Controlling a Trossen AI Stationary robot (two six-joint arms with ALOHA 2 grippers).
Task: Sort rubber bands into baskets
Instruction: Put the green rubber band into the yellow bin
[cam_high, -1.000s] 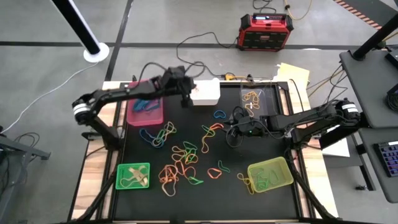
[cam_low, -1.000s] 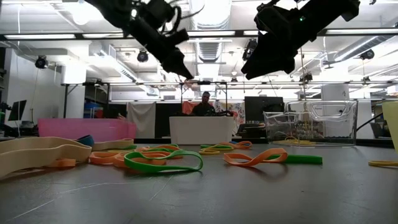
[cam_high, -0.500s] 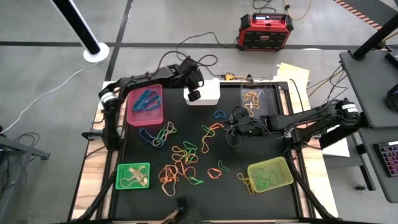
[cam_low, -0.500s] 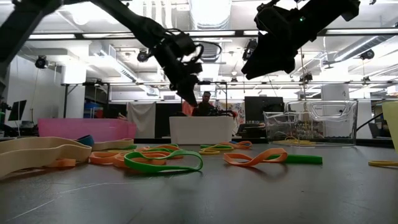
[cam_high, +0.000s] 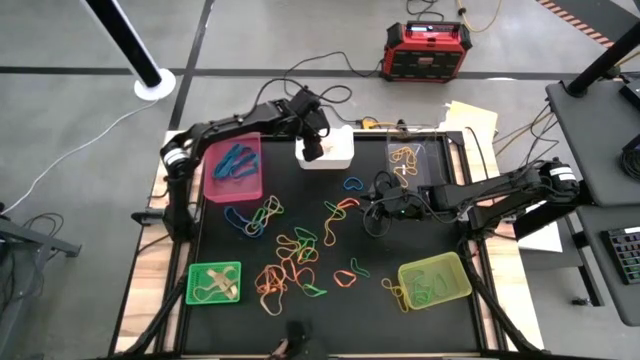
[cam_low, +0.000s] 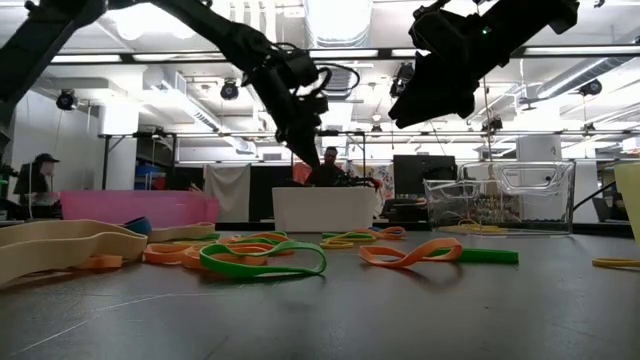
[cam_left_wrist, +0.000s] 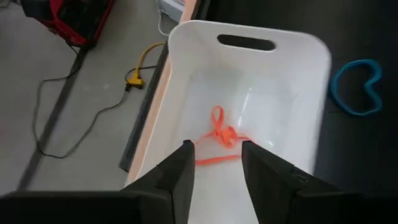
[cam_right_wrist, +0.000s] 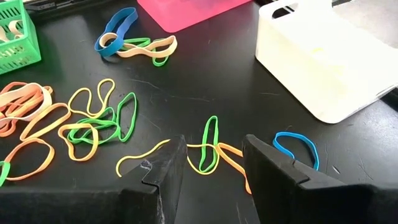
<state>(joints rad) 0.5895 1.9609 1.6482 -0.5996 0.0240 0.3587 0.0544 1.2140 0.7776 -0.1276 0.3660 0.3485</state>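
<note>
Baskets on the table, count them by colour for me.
Magenta-pink basket: 1
White basket: 1
Clear basket: 1
Bright green basket: 1
Yellow-green basket: 1
Total: 5

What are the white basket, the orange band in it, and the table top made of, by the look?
White basket: looks like moulded plastic, smooth and semi-glossy; rounded corners, a cut-out handle slot and soft highlights on the walls.
Orange band: likely rubber, matte; a thin loop lying limp and twisted on the floor of the basket.
Table top: a black, matte sheet, possibly a mat or coated board; faint scuffs, no clear grain.
</note>
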